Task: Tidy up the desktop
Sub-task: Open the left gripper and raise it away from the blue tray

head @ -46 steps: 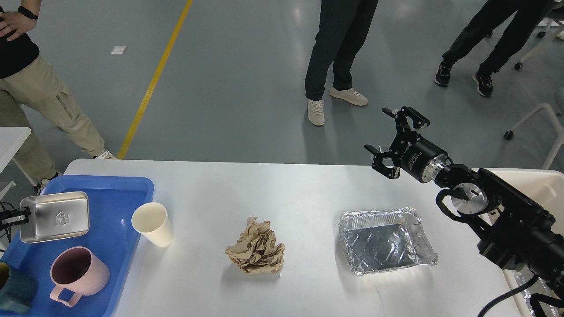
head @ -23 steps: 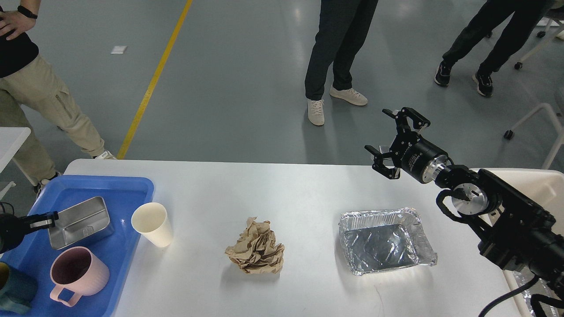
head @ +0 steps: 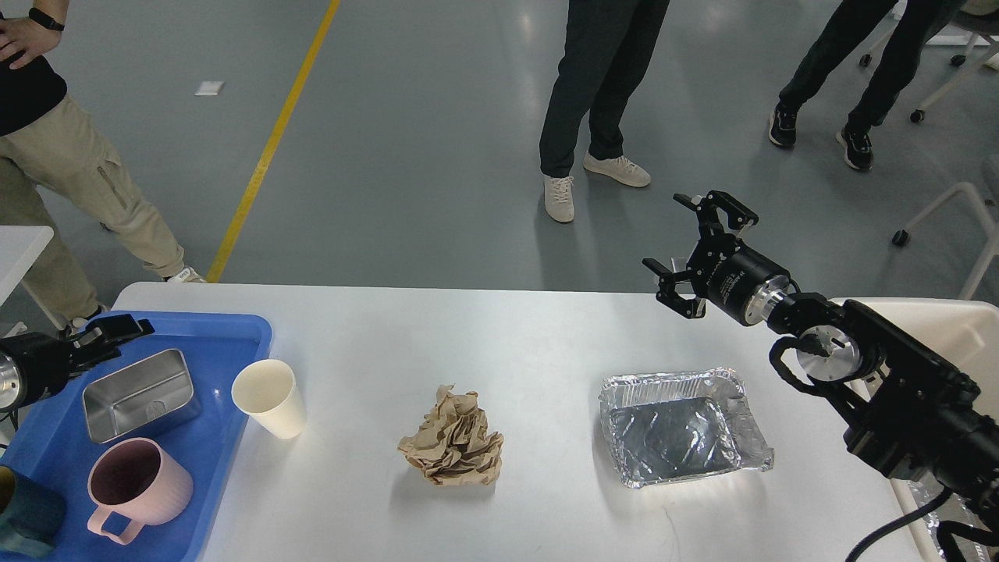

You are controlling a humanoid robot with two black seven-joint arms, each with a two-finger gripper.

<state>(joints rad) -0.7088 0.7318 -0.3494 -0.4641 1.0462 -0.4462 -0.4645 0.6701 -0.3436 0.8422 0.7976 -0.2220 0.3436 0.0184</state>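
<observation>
- Nearest, at the left front of the desktop (head: 546, 343), a blue tray (head: 218, 343) holds a pink mug (head: 136, 488), a dark teal cup (head: 23, 519) at the view's edge, and a steel tin (head: 139, 394) lying flat, mouth up.
- Just above the tin's far left corner hangs the left gripper (head: 117, 332); its fingers look spread and grip nothing, so I judge the tin set down.
- Beside the tray's right rim stands a paper cup (head: 269, 398), upright on the white top.
- Toward the middle front lies a crumpled brown paper (head: 453, 439), and to its right a foil tray (head: 680, 425), mouth up, its right rim bent.
- Next, I judge, comes one of these loose items; for the left arm the cup is the closest.
- To do that well: lift clear of the tray wall first, come at the cup from the side or from above its rim, and squeeze lightly, since thin paper walls buckle.
- Farther back on the right, the right gripper (head: 691, 246) hovers over the desktop's far edge with its fingers spread wide and empty, pointing away from me and to the left.
- A beige bin (head: 964, 328) sits just off the right end, likely where the rubbish belongs.
- As for the desktop itself, it fills the lower view, its long axis running left to right and its far edge level across the view.
</observation>
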